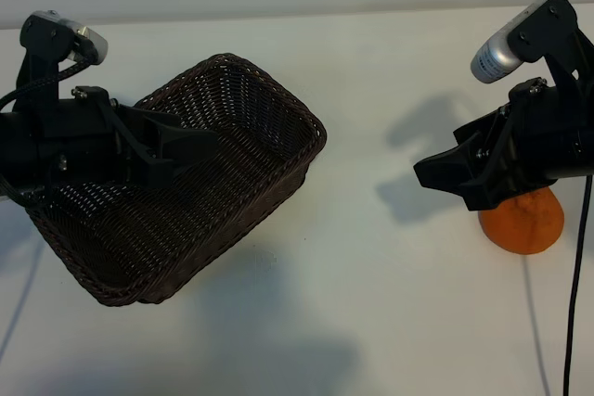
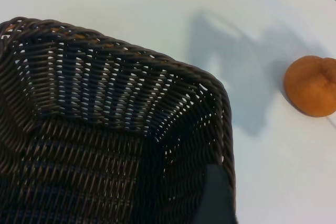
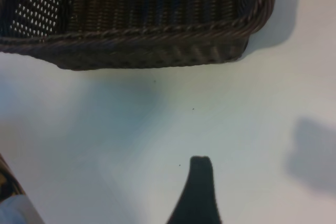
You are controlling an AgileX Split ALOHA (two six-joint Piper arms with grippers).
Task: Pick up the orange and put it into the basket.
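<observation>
The orange (image 1: 524, 222) rests on the white table at the right, its top hidden behind my right arm; the left wrist view also shows the orange (image 2: 312, 86), well clear of the basket. The dark-brown wicker basket (image 1: 278, 99) lies at an angle at the left with nothing in it. My left gripper (image 1: 190, 153) hovers open over the basket's inside, and one of its fingers (image 2: 216, 198) shows by the rim (image 2: 157, 59). My right gripper (image 1: 444, 183) hangs open just beside the orange, holding nothing. One of its fingers (image 3: 198, 192) points towards the basket (image 3: 157, 51).
A black cable (image 1: 575, 303) hangs down at the right edge, next to the orange. Bare white table (image 1: 371, 285) stretches between the basket and the orange. The table's far edge (image 1: 371, 12) meets a pale wall.
</observation>
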